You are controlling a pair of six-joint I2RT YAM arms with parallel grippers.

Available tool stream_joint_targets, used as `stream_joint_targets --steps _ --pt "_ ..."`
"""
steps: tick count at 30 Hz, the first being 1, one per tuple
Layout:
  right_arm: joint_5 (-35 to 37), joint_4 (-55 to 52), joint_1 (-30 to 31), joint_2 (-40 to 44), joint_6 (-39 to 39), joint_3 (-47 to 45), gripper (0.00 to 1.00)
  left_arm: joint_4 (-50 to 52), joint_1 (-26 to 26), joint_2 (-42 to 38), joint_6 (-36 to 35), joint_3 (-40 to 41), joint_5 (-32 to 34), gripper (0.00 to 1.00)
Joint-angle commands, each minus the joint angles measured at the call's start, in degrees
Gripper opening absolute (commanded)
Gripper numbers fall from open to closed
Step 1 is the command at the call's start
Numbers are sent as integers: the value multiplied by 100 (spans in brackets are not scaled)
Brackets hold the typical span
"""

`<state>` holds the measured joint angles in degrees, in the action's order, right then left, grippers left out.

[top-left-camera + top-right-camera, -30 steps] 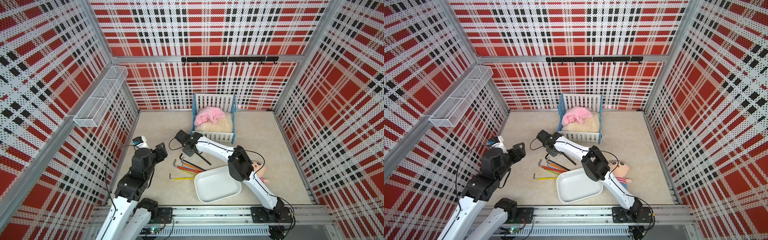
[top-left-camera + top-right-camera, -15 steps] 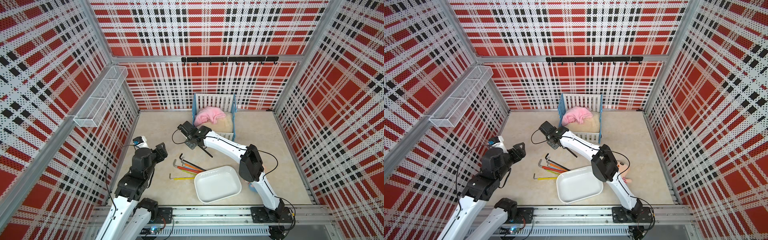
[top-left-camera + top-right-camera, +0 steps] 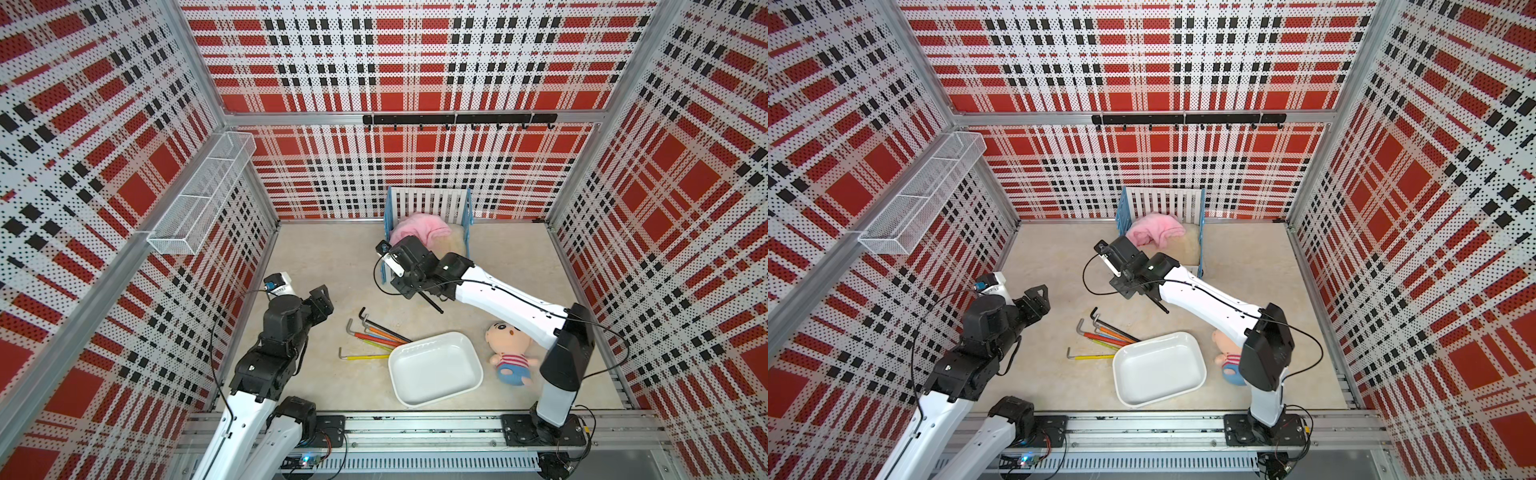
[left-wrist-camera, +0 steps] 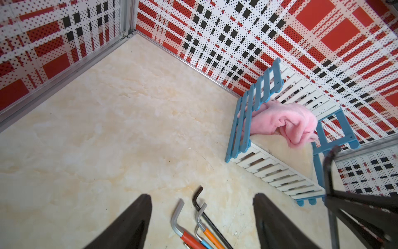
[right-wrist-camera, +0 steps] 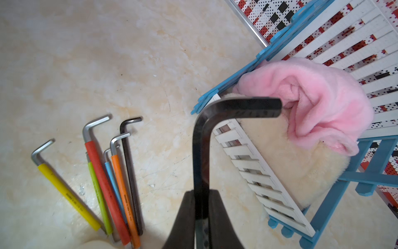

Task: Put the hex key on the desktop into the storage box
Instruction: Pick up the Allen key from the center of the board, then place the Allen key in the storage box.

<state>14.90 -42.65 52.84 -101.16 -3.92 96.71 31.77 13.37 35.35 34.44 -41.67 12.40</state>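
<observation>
Black hex key point(image 5: 199, 151) is pinched in the right gripper point(image 5: 201, 194), held up off the bench point(image 3: 332, 249) by the crib point(image 3: 428, 203). Left gripper point(image 4: 202, 196) hangs open near the other keys point(image 3: 374, 334), with the box point(image 3: 436, 370) just beside them.

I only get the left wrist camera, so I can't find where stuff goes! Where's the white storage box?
Observer: The storage box sits on the desktop, right at the handle ends of the coloured hex keys.
Operator: Is anything in it yet?
Observer: No, it is empty.
Operator: What's that black bent stick at the edge of my picture?
Observer: A black hex key; the right gripper is shut on its long shaft.
</observation>
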Motion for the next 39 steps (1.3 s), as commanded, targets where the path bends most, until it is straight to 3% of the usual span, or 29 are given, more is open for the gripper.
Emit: stream_joint_targets --steps 1,10,16,28,39 --pt "-229 618 287 630 -354 -587 0 -40 -53 -26 -45 80 8 80" --pt "-277 1189 1036 1629 -1096 -2313 0 -43 -53 -125 -51 81 17 80" --pt "-277 1228 1291 1655 -1715 -2951 0 -36 -53 -192 -34 80 56 80" --pt "-528 1083 1529 1415 -2407 -3372 0 -23 -53 -283 7 74 109 79" --pt "-435 692 1765 1397 -2385 -3349 0 -11 -48 -351 37 71 166 79"
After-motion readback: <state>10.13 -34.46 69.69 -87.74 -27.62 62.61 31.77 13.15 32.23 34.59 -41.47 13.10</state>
